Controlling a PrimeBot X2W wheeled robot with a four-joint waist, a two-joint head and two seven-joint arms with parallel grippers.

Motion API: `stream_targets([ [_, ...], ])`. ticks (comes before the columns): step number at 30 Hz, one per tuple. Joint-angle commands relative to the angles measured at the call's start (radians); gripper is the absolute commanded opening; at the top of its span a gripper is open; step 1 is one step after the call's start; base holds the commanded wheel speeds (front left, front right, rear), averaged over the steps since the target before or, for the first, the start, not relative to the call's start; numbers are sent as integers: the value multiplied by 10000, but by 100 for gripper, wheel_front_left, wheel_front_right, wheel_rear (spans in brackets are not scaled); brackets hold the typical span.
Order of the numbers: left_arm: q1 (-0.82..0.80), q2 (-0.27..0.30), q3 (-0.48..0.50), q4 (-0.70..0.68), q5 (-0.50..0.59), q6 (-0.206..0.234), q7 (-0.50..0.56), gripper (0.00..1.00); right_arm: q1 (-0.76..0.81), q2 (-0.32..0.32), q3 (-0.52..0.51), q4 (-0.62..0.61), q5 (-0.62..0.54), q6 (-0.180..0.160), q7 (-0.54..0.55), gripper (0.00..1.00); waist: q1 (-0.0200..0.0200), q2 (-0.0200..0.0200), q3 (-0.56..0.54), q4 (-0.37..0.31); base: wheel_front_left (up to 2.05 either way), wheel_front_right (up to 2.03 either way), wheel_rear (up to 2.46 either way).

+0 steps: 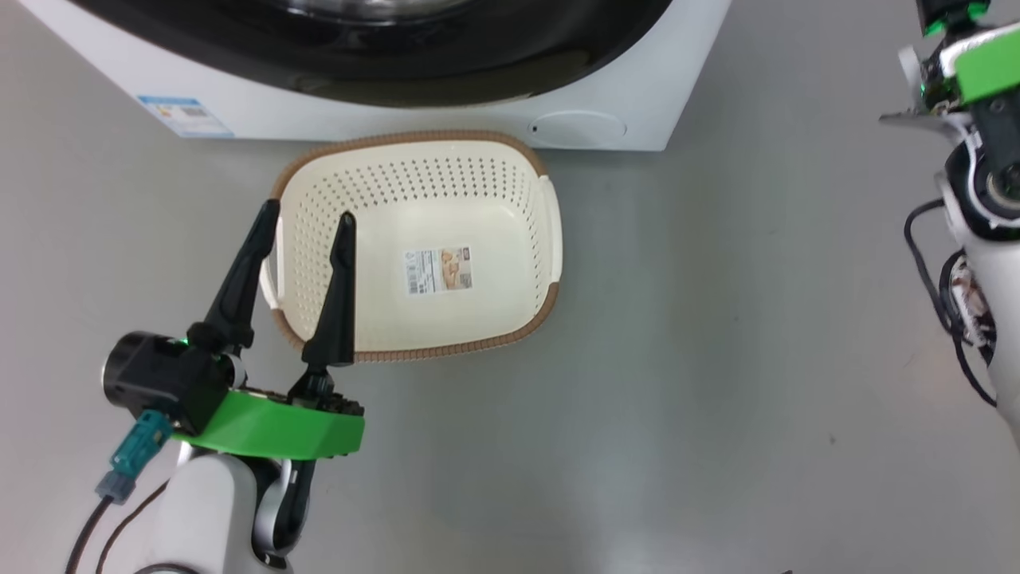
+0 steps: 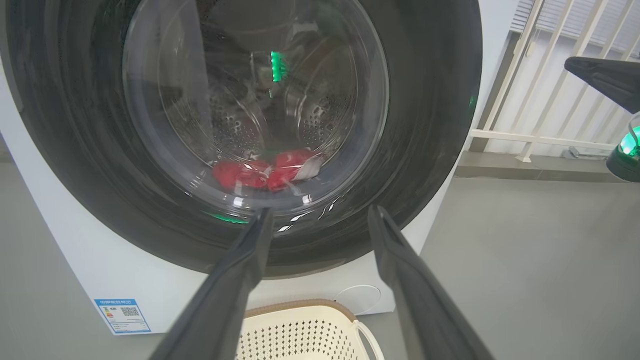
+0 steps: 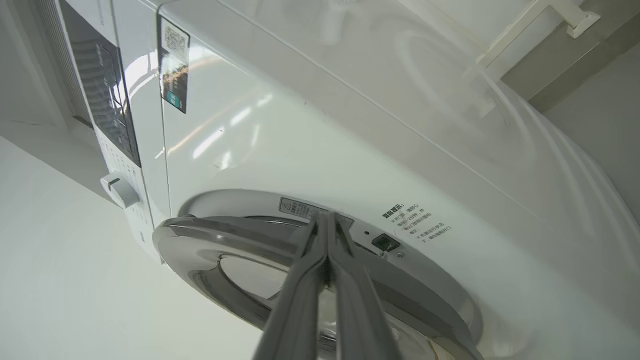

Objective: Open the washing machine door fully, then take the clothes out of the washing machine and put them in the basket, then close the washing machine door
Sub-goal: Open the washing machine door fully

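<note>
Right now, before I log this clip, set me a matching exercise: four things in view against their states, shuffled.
Things:
1. the basket
2. the clothes
3. left pincer
4. right pincer

States:
A. shut, tips at the edge of the washing machine door
B. empty, in front of the washing machine
C. open wide, pointing at the door glass
D. red, behind the door glass

Pairs: 1-B, 2-D, 3-C, 4-A

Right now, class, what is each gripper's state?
Left gripper: open, empty.
Right gripper: shut, empty, at the door edge.
</note>
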Motion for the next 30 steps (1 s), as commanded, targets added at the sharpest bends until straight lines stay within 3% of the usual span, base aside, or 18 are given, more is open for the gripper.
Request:
stream_targets([
  [1,-186,189,276,-262,105,-30,-118,100,-182,7,104,-181,204,-7,171,0,0,0,348,263,0,0,0],
  [4,-278,189,263,-296,95,-18,-118,100,-579,139,-40,-23,1045,-7,963,0,0,0,578,384,0,0,0],
  [10,-446,189,131,-336,-68,51,-118,100,-1297,99,-104,212,1491,-7,2063,0,0,0,1052,613,0,0,0],
  [30,-724,189,-455,-324,-403,280,-118,100,-3167,-138,-456,1085,1847,-7,4387,0,0,0,2100,1200,0,0,0],
])
